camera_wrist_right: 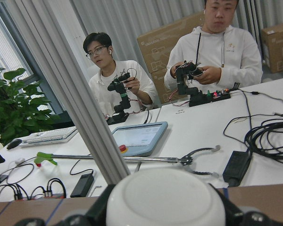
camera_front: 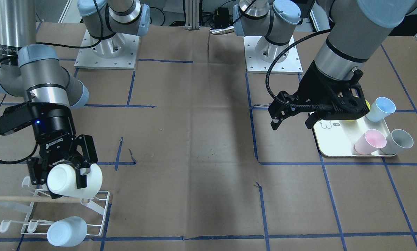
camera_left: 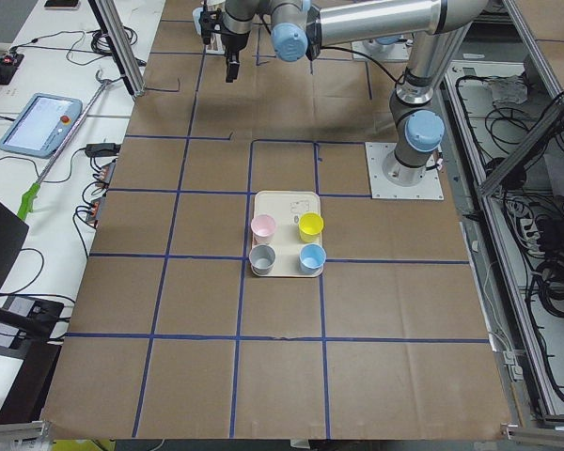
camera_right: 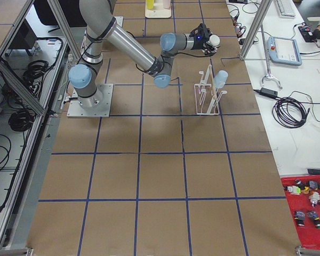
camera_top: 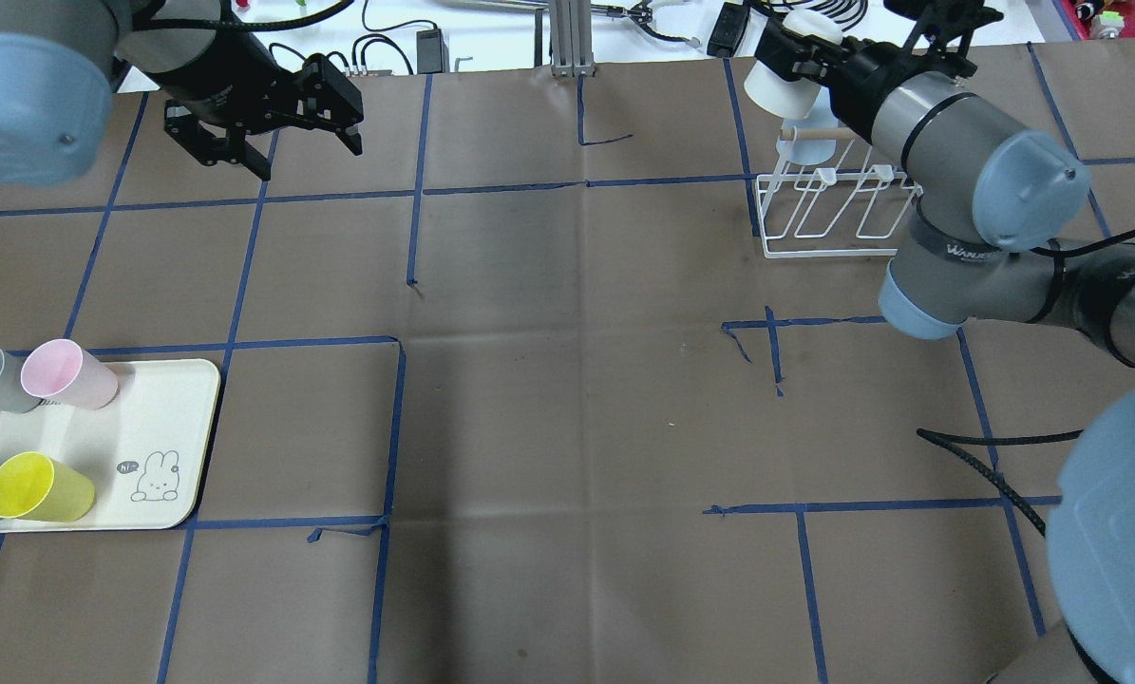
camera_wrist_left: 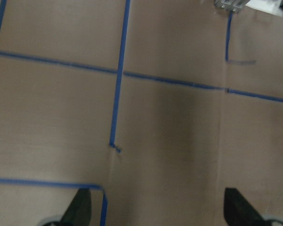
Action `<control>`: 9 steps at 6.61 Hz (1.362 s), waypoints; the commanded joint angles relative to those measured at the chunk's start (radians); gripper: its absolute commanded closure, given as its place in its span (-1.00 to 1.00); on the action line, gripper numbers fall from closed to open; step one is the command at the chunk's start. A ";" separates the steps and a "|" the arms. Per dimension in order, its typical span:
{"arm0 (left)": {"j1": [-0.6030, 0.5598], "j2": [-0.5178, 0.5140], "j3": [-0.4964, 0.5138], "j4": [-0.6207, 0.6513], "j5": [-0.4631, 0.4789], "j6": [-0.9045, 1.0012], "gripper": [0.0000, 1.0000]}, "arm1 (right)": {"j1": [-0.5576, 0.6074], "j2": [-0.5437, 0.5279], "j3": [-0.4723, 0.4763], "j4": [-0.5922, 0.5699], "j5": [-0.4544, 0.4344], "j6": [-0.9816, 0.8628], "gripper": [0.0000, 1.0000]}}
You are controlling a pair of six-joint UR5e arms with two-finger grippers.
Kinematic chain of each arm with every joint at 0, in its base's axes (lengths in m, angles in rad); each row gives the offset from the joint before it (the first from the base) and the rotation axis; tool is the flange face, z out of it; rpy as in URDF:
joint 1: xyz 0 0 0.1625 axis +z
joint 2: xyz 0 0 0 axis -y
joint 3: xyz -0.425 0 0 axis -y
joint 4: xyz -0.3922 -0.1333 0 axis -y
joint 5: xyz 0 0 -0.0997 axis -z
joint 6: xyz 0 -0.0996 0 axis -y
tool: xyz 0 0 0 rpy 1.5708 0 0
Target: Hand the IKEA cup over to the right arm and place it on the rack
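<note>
Holding the white IKEA cup pinched sideways in my right hand just above the rack, I judge it light, stiff, slick plastic, best gripped around its wall, while my left hand hangs spread and empty over the desk

Here's the silver-tubed right arm with pale blue joint caps, with a black band with white lettering round its tube. Its black right gripper shows white ROBOTIQ print and a tiny blue light. The matching silver left arm wears thin black rings, and a black braided cable loops to its black left gripper. Both sit on square silver base plates dotted with screws.
</note>
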State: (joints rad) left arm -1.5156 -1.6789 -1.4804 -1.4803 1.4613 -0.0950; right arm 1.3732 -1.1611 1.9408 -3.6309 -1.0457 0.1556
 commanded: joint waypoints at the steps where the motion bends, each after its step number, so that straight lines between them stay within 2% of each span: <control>1: -0.006 0.031 0.053 -0.276 0.100 0.027 -0.98 | -0.080 0.055 -0.070 -0.009 0.085 -0.317 0.70; 2: -0.006 0.037 0.013 -0.270 0.100 0.067 -0.99 | -0.106 0.093 -0.100 -0.026 0.137 -0.426 0.72; 5: -0.008 0.047 -0.040 -0.126 0.099 0.084 -0.99 | -0.216 0.162 -0.126 -0.023 0.138 -0.459 0.74; 6: -0.008 0.045 -0.040 -0.115 0.097 0.081 -0.99 | -0.220 0.178 -0.150 -0.023 0.119 -0.464 0.74; 8: -0.018 0.047 -0.040 -0.110 0.097 0.081 -0.99 | -0.220 0.188 -0.160 -0.017 -0.032 -0.459 0.77; 9: -0.020 0.047 -0.040 -0.088 0.097 0.081 -0.99 | -0.220 0.211 -0.192 -0.017 -0.036 -0.456 0.77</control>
State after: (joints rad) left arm -1.5321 -1.6324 -1.5198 -1.5865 1.5586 -0.0130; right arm 1.1542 -0.9698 1.7757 -3.6491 -1.0464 -0.3042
